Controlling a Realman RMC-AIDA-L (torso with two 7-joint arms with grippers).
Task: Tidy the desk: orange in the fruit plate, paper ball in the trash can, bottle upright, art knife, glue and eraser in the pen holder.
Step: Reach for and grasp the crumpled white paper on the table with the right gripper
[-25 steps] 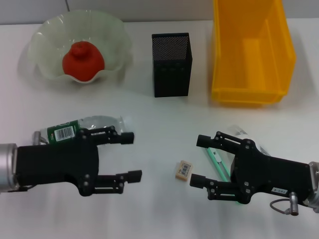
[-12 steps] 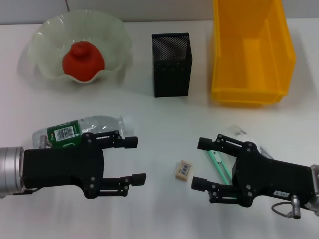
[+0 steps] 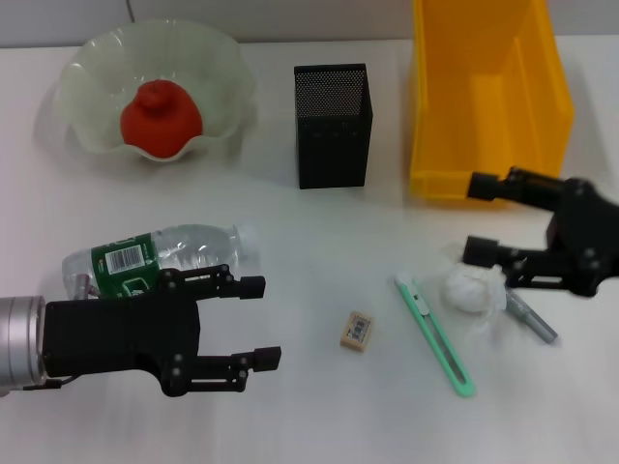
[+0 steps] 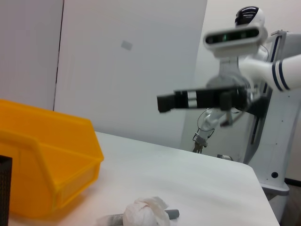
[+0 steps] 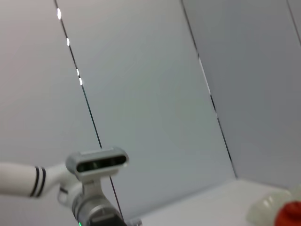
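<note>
My right gripper (image 3: pixel 473 218) hangs with its jaws spread wide, one finger over the near wall of the trash can (image 3: pixel 488 92), the other just above the paper ball (image 3: pixel 470 287). The ball lies on the white desk (image 3: pixel 319 242) below and slightly nearer me than the jaws, outside the gap and not gripped. A grey glue stick (image 3: pixel 530 317) pokes out from behind the ball, and the green art knife (image 3: pixel 433 333) lies flat just to its left. My left gripper (image 3: pixel 259 321) hovers low at the near left, jaws also wide and empty; the bottle (image 3: pixel 155 255) lies on its side just beyond its upper finger. The eraser (image 3: pixel 357 330) rests between the two grippers, apart from both. Farther back, the orange (image 3: pixel 161 119) sits in the fruit plate (image 3: pixel 97 68), and the pen holder (image 3: pixel 333 125) stands upright between plate and trash can.
</note>
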